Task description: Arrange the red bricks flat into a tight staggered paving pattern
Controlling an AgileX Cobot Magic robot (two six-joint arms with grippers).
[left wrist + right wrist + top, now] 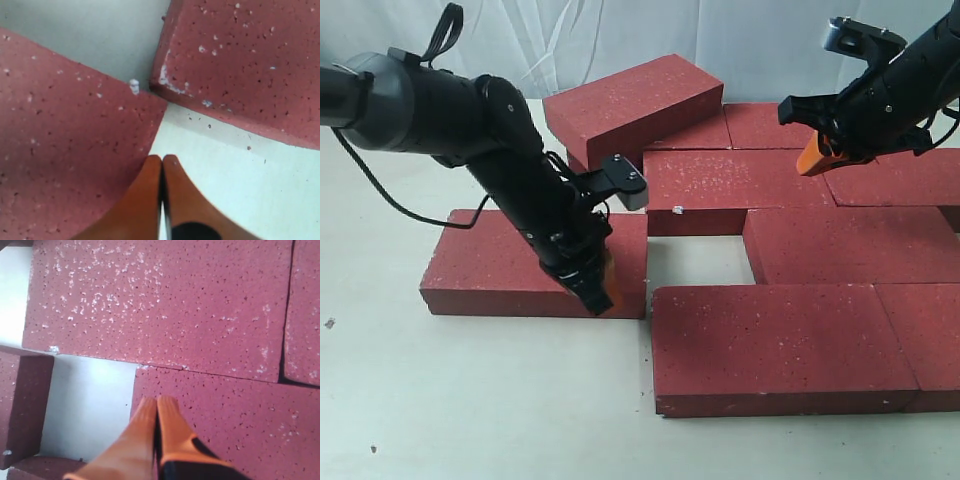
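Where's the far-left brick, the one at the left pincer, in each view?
Exterior: far-left brick at left, left pincer at its front-right edge.
Left wrist: it fills the picture's left side.
Right wrist: a slice at the picture's left edge.
Shared landmark: pale table bordering the brick.

Nine dark-red, gritty rectangular paving bricks (765, 345) can be counted in the exterior view. Several are cut off by the right edge, and one is half hidden behind another. There are two black jointed robot arms (510, 170). Each carries one orange-fingered gripper, a left gripper (600, 298) and a right gripper (817, 158), making two in all. One small white chip (677, 209) shows among the bricks. There is one pale tabletop (470, 400).
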